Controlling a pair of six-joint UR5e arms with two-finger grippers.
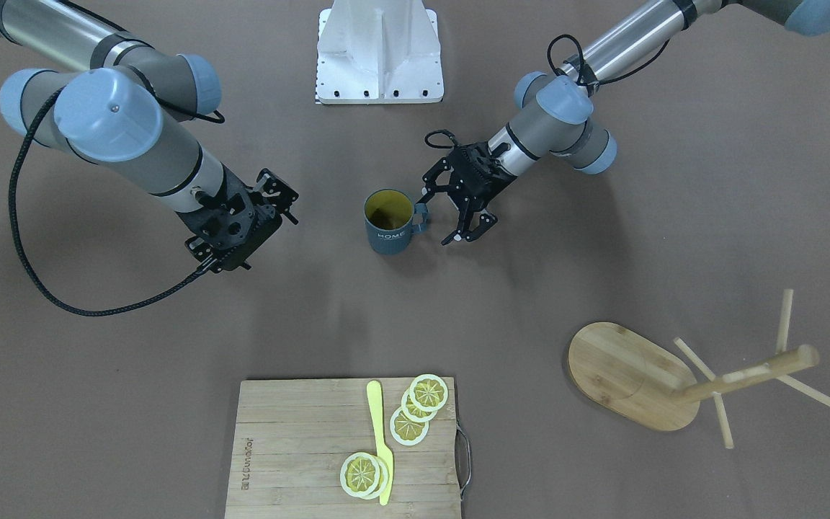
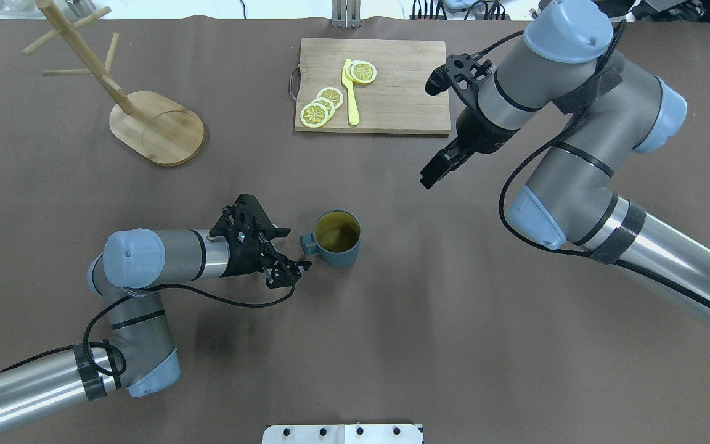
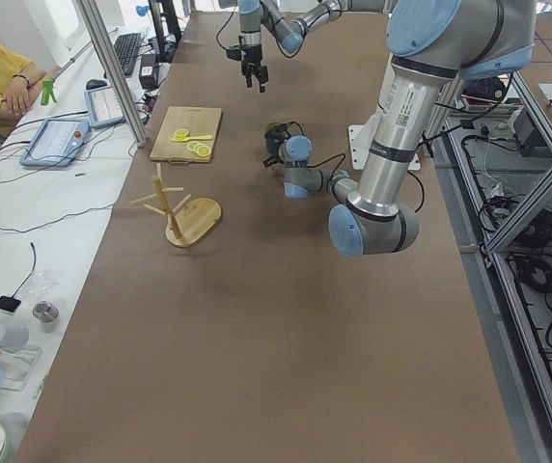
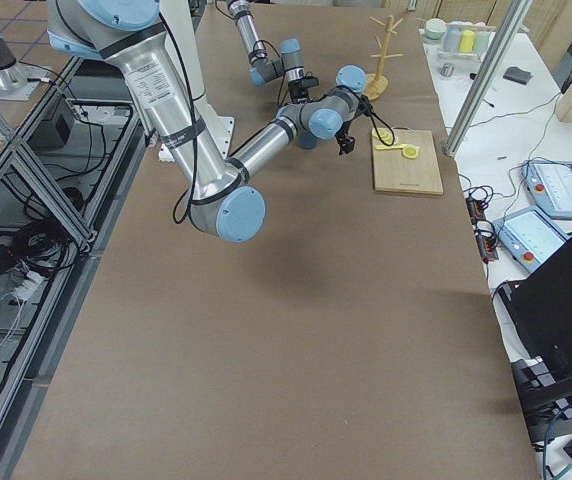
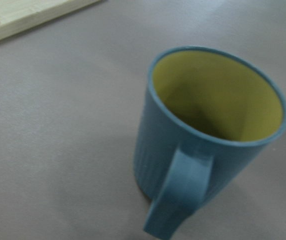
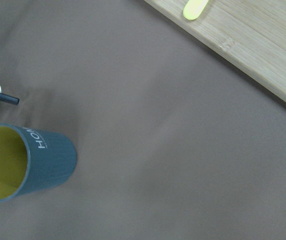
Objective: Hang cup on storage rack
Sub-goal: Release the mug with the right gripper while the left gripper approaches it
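The cup [image 2: 336,237] is a dark blue-grey mug with a yellow inside, upright at mid-table; "HOME" shows in the front-facing view [image 1: 388,223]. Its loop handle points at my left gripper [image 2: 296,248], which is open and low beside the table, its fingertips either side of the handle without holding it. The left wrist view shows the cup [image 5: 208,140] close up, handle nearest. My right gripper [image 2: 429,179] hangs open and empty above the table, away from the cup. The storage rack [image 2: 158,126], a bamboo mug tree, stands at the far left with bare pegs.
A slatted cutting board [image 2: 392,92] with lemon slices [image 2: 321,106] and a yellow knife [image 2: 350,92] lies at the far middle. The robot's white base plate [image 1: 379,65] sits at the near edge. The rack also shows in the front-facing view [image 1: 624,375].
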